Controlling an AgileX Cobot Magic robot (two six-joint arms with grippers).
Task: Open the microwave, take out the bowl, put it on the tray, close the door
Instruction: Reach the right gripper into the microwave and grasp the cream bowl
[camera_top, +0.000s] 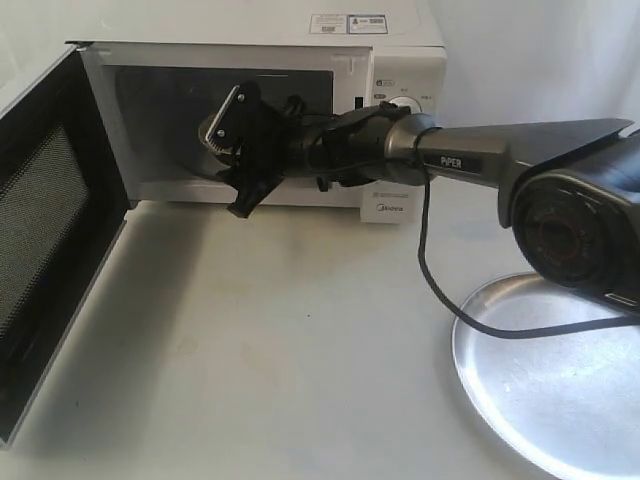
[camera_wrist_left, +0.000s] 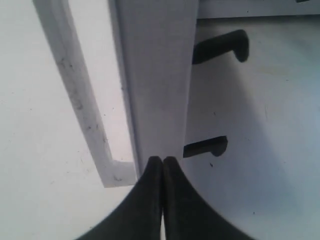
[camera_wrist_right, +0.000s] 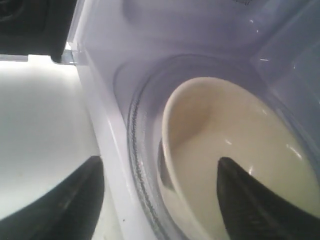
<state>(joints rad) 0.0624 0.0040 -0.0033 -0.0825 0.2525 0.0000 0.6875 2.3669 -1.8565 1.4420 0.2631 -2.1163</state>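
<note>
Second step in hand, by the look of it: fetching the bowl (camera_wrist_right: 230, 120) out of the microwave (camera_top: 400, 60). Nothing left to do on the door (camera_top: 40, 250), already swung out to the left with its black mesh face turned toward the cavity. Nothing yet on the tray (camera_top: 560, 400), well apart on the worktop (camera_top: 280, 340) to the right.

Right end effector (camera_top: 232, 160) at the mouth of the cavity, spread wide and holding nothing. From its wrist camera: one finger (camera_wrist_right: 240, 205) over the inside of the bowl, the other (camera_wrist_right: 60, 205) outside by the front sill, the near rim between them. No contact to be made out.

Left end effector (camera_wrist_left: 162, 164) pinched together on nothing, tips touching, right at the edge of the door beside the white handle (camera_wrist_left: 80, 100) and two black latch hooks (camera_wrist_left: 220, 47).

Bowl upright on the glass turntable (camera_wrist_right: 140, 145) inside the cavity, mouth up. Round, so no long axis to line up with; any point of the rim as good as another.

Next, probably: ease in and down until the rim sits deep between the fingers, close on the wall, lift clear of the turntable, back straight out without clipping the sill.
</note>
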